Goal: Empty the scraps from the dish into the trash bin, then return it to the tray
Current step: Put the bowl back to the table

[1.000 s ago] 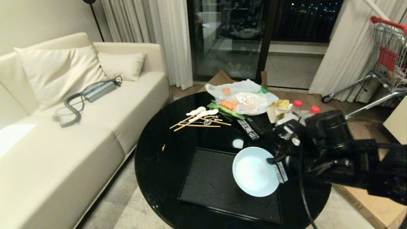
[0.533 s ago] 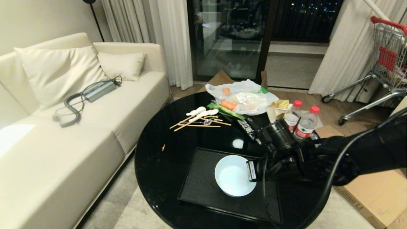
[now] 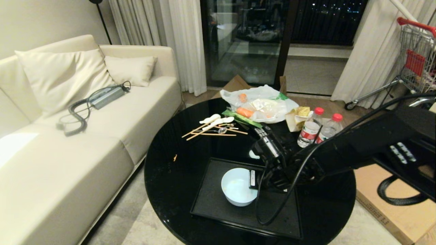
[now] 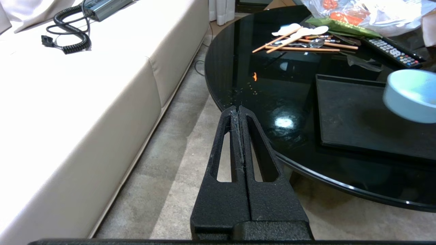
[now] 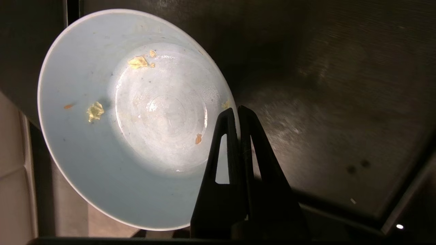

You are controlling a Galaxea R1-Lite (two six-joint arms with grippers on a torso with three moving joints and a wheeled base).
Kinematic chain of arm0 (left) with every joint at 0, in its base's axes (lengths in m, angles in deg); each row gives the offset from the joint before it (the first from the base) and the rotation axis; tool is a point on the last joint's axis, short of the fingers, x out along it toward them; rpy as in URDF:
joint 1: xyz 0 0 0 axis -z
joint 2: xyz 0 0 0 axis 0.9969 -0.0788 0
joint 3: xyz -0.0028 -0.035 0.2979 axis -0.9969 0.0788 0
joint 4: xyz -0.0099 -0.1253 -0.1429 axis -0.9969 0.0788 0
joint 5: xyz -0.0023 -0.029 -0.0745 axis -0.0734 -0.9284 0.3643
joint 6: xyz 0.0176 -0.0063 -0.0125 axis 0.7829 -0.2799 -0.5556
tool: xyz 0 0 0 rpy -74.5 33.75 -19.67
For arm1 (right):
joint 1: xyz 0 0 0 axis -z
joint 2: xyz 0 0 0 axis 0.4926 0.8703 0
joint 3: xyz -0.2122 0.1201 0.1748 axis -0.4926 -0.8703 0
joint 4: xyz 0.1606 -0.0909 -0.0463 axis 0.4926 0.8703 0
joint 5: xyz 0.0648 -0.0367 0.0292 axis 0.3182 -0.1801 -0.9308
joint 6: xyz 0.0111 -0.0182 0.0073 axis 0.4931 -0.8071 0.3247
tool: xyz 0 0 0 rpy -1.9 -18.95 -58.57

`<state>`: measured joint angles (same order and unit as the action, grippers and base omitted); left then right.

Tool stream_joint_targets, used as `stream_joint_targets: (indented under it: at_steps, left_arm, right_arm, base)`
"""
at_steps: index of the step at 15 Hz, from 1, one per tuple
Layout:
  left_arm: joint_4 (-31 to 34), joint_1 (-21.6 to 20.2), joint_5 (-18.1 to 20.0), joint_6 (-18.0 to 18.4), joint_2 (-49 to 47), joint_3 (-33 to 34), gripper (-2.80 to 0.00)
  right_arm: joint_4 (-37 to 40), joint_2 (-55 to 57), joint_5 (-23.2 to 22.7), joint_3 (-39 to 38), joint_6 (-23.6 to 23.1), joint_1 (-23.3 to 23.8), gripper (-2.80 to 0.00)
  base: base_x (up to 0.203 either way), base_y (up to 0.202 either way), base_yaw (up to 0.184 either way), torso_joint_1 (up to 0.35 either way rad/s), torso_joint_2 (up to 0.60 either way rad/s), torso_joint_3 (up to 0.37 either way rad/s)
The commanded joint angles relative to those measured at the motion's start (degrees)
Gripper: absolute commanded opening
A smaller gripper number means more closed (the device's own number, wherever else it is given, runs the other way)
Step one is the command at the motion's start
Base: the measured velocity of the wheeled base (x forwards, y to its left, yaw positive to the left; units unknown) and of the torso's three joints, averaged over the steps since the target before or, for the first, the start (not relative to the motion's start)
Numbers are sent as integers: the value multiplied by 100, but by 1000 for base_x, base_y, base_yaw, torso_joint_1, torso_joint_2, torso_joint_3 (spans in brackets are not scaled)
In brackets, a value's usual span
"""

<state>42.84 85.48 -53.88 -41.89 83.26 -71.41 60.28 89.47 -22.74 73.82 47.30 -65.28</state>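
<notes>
Over the black tray: my right hand (image 3: 253,179) pinches the dish (image 3: 237,186) by its rim.

From the head camera I see the pale round dish above the matte, low-rimmed tray (image 3: 218,200) on the glossy round desk (image 3: 170,177); whether its base touches the tray I cannot tell, and the dark arm hides the tray's right part and most of the remote (image 3: 260,132). In my left wrist view, the left hand (image 4: 238,110) hangs beside the desk edge over the carpet, its ribbed black fingers pressed together on nothing; the dish (image 4: 410,95) is cut off at the frame's edge and blurred. In my right wrist view, the two fingers (image 5: 250,136) clamp the thin rim, one inside, one outside; the smooth white inside carries a few pale yellow and orange scraps (image 5: 137,62), and the dish tilts over the dull tray (image 5: 323,102).
</notes>
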Motion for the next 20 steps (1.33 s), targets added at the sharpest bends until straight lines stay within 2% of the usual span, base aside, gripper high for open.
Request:
stream_joint_targets:
  at_steps: [1,6,19,20]
  left_arm:
    - [0,0,-2,-2,2,0,-280]
    - [-4,0,-2,-2,2,0,-280]
    - [1,0,-2,-2,2,0,-280]
    - [-4,0,-2,-2,2,0,-280]
  right_arm:
    - [-393,462,63,57,93,7,-280]
    - [-542,645,231,59,104,73,-280]
    - [-535,800,277,138,104,258,-280]
    - [-535,822,291,138,110,270,0]
  base:
    - [0,0,0,0,0,0]
    - [0,0,0,0,0,0]
    - [0,0,0,0,0,0]
    - [0,0,0,0,0,0]
